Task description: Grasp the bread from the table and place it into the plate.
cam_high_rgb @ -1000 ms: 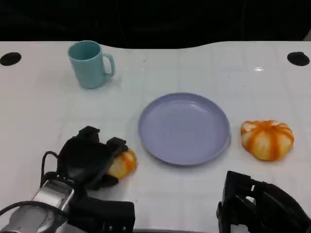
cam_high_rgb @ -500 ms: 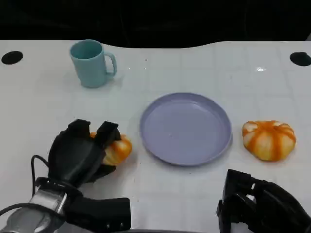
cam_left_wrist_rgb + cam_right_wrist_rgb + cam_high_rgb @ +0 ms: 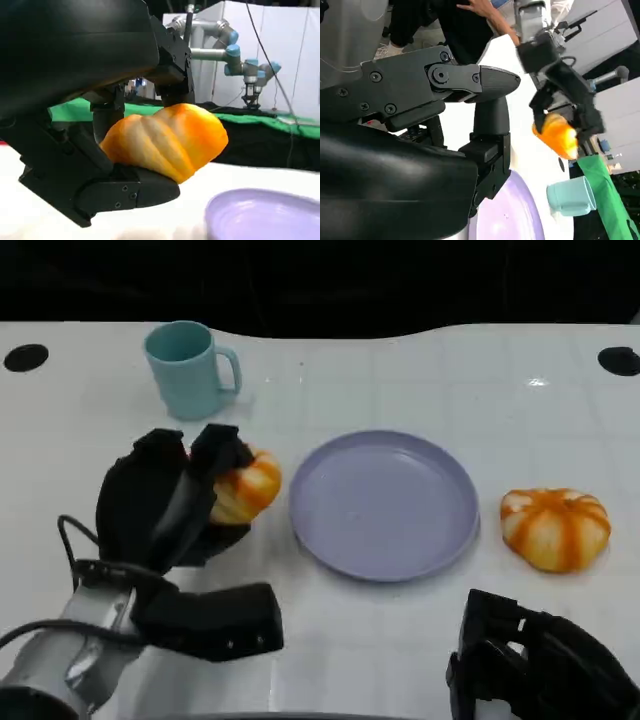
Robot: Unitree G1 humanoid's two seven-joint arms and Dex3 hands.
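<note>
Holding bread (image 3: 245, 486) in left hand (image 3: 165, 502) fingers | right hand (image 3: 540, 665) empty, fingers nearly closed

No readable text from my end, no labels, no brand marks, no numbers, no signs on anything

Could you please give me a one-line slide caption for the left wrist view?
Left hand grips the orange bread, lifted beside the purple plate.

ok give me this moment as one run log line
left hand: holds bread, lifted beside plate | right hand: idle, low | plate: empty | second bread: on table
</note>
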